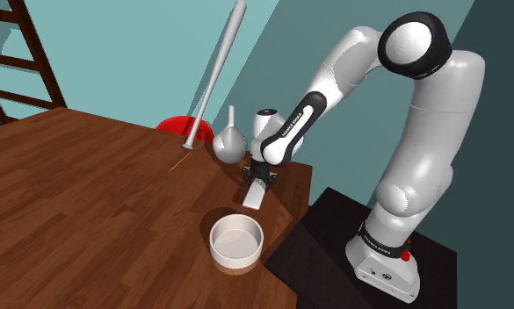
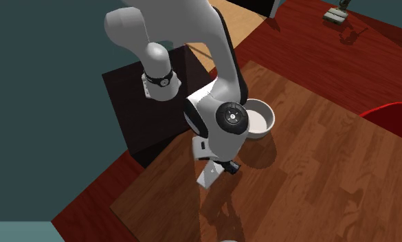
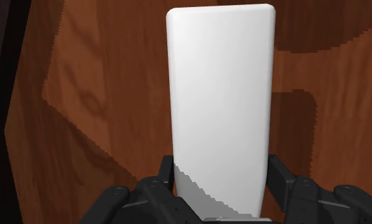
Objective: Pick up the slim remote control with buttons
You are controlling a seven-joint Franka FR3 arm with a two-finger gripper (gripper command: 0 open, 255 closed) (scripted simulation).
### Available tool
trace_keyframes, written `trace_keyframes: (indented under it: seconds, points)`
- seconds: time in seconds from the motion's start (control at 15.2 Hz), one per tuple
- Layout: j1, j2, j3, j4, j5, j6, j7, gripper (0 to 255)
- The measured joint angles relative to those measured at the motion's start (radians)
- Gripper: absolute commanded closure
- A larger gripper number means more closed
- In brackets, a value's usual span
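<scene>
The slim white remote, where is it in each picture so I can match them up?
Shoulder view: the white flat rectangular remote sits at the middle, under the black gripper, just above the white round bowl.
Second exterior view: low middle, lower left of the bowl.
Wrist view: clasped between the gripper's fingers, stretching away from them.
Shared landmark: the brown wooden table under it.

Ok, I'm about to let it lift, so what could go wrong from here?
The hand clasps the white remote at one end, so the long free part may sag or twist out on lifting. The remote is close to the edge of the table; if it slips, it could drop off. The grey vase stands close by; a swing could knock it.
</scene>
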Motion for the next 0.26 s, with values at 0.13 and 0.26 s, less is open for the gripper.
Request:
trace_keyframes:
  seconds: [0.13, 0.26]
  points:
    - [-0.005, -0.030, 0.012, -0.004, 0.024, -0.024, -0.014, 255]
    - [-0.012, -0.058, 0.021, -0.005, 0.047, -0.049, -0.033, 255]
